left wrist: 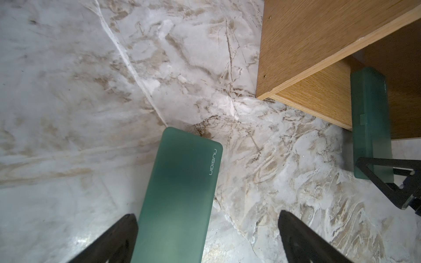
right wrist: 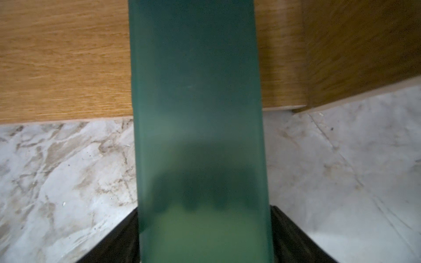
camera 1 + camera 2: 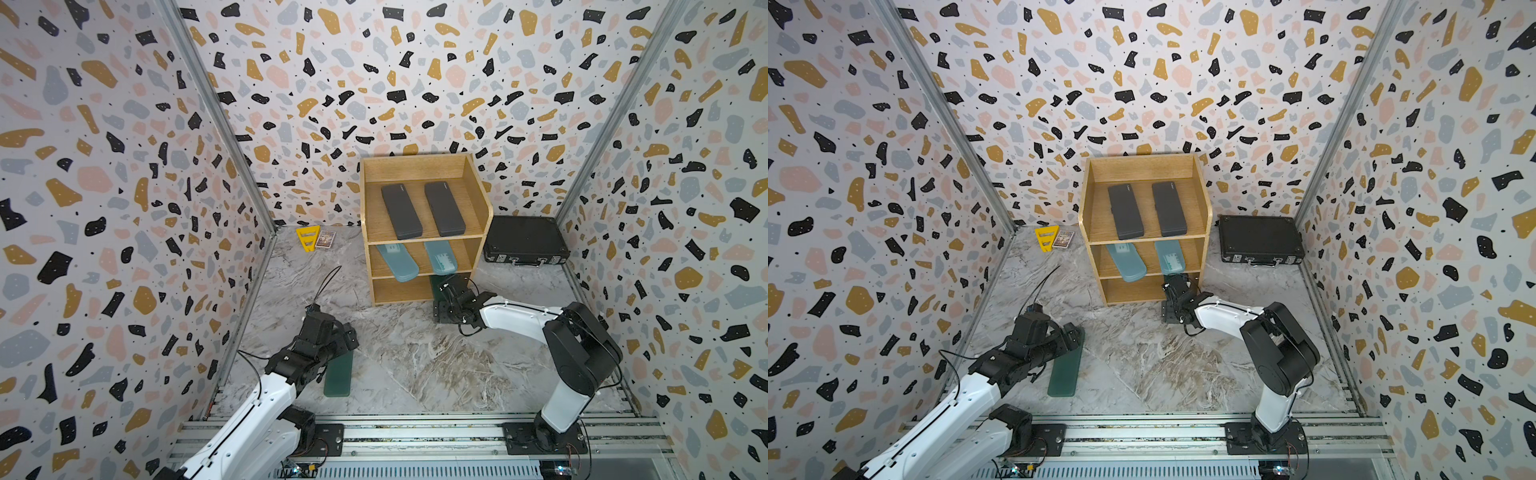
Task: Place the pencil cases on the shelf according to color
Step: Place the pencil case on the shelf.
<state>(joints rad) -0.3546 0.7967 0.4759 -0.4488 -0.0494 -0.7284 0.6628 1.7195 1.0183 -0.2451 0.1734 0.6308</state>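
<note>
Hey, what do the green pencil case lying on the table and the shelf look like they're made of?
Green pencil case: likely frosted, translucent plastic; matte surface, dark shapes showing through. Shelf: wood or wood-grain laminate board; light-brown grain, paler edges, small screw heads.

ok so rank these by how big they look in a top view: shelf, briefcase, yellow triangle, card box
1. shelf
2. briefcase
3. yellow triangle
4. card box, only slightly smaller than the triangle

Grey cases (image 3: 402, 211) top, blue cases (image 3: 397, 262) mid.
</note>
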